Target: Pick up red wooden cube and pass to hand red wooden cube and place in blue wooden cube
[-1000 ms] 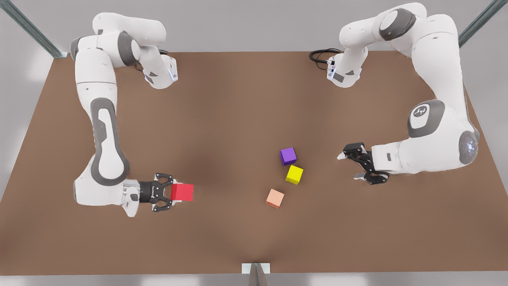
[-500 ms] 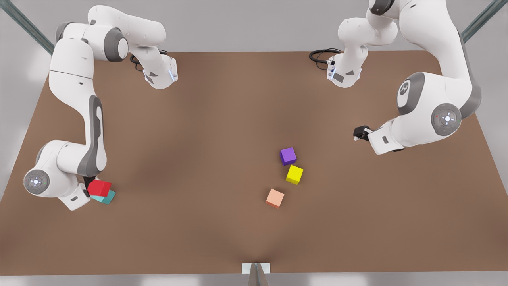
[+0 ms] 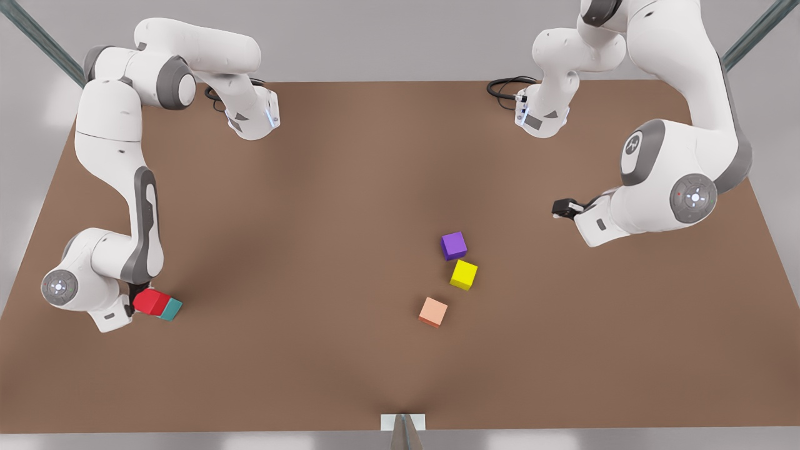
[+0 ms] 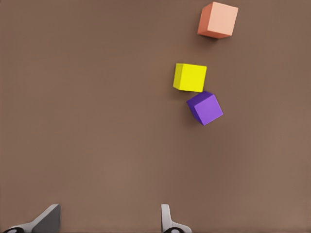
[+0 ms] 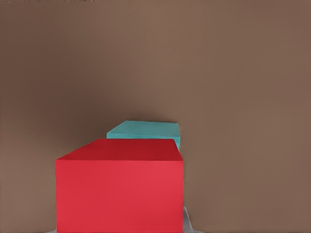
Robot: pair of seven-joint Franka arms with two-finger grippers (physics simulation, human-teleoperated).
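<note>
A plain brown table (image 3: 350, 187) fills the grey-walled room. The right gripper (image 3: 139, 299) clamps the red wooden cube (image 3: 150, 302) right beside the blue wooden cube (image 3: 170, 309). The left gripper (image 4: 109, 218), fingers apart, hangs far off.

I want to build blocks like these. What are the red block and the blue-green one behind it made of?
Hard to say. The red cube and teal cube have flat, matte, single-colour faces with no grain or shine, like painted wood or plastic.
</note>
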